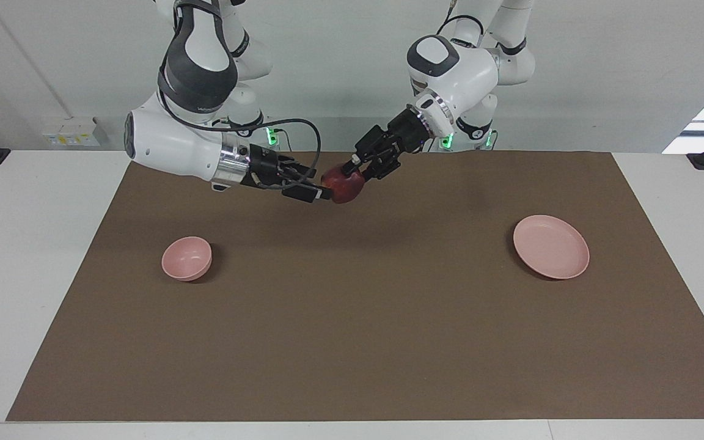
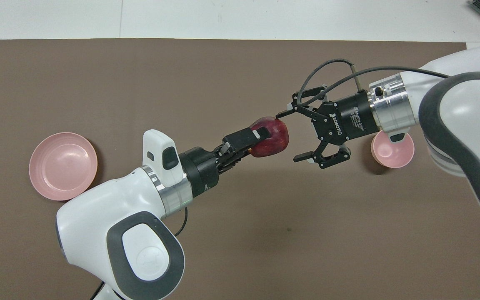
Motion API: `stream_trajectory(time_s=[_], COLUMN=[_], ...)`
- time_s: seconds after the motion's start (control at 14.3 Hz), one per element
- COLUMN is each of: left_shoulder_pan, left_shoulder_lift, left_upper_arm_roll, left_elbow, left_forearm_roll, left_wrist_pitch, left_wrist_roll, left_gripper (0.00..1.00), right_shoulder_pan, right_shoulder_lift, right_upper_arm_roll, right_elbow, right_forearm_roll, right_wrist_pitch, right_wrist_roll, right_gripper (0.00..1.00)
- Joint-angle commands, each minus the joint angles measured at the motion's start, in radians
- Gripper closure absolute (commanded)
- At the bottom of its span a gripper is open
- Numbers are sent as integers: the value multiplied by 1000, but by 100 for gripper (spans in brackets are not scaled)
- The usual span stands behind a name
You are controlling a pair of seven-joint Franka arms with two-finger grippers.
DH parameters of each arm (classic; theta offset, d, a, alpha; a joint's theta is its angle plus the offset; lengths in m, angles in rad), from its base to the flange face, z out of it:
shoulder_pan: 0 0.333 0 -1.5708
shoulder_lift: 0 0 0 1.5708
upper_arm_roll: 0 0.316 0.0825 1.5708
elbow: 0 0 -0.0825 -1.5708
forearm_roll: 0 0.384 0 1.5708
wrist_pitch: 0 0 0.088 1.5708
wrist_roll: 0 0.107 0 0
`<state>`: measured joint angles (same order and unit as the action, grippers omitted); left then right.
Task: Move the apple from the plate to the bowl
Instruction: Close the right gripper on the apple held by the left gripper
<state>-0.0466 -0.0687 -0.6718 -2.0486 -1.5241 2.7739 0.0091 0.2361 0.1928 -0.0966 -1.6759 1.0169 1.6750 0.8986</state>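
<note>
We've got the apple (image 1: 343,186) up in the air over the middle of the brown mat (image 1: 352,342), pinched by the left gripper (image 1: 359,173). Our right gripper (image 2: 296,135) sits just beside it, fingers spread wide. Plate (image 1: 551,246) and bowl (image 1: 186,258) sit at their ends, empty.

Glossy white shells on both arms, dark grey bands at the joints. On the right arm (image 2: 452,100), a brushed silver collar (image 2: 390,104), then a black wrist with white ROBOTIQ lettering. Black cable (image 2: 327,71) looping off at twelve o'clock of the right gripper (image 2: 292,136), all black linkage fingers. Over to the left arm (image 2: 98,208): same silver ring, a small white box (image 2: 158,156) with a dark grey button at twelve o'clock of it, black left gripper (image 2: 261,139). Green lights (image 1: 272,133) glowing at the bases.
</note>
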Motion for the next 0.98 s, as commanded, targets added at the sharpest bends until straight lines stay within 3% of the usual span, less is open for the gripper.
stream_trajectory(time_s=[0.0, 0.21, 0.77, 0.84, 0.91], left_shoulder_pan=[8, 8, 7, 7, 7], left_shoulder_lift=[-3, -3, -5, -5, -5], left_upper_arm_roll=[-14, -14, -14, -14, -14], left_elbow=[13, 15, 15, 15, 15], left_forearm_roll=[-14, -14, -13, -13, -13], left_wrist_pitch=[18, 18, 18, 18, 16], left_wrist_roll=[-1, -1, 0, 0, 0], left_gripper=[100, 100, 100, 100, 100], right_shoulder_pan=[12, 48, 57, 60, 63], right_shoulder_lift=[-20, -21, -21, -21, -21], right_upper_arm_roll=[11, 11, 11, 11, 11], right_elbow=[-30, -30, -33, -33, -31], right_forearm_roll=[41, 42, 37, 35, 35], right_wrist_pitch=[31, 86, 89, 89, 89], right_wrist_roll=[22, 45, 45, 43, 48], right_gripper=[0, 0, 2, 45, 99])
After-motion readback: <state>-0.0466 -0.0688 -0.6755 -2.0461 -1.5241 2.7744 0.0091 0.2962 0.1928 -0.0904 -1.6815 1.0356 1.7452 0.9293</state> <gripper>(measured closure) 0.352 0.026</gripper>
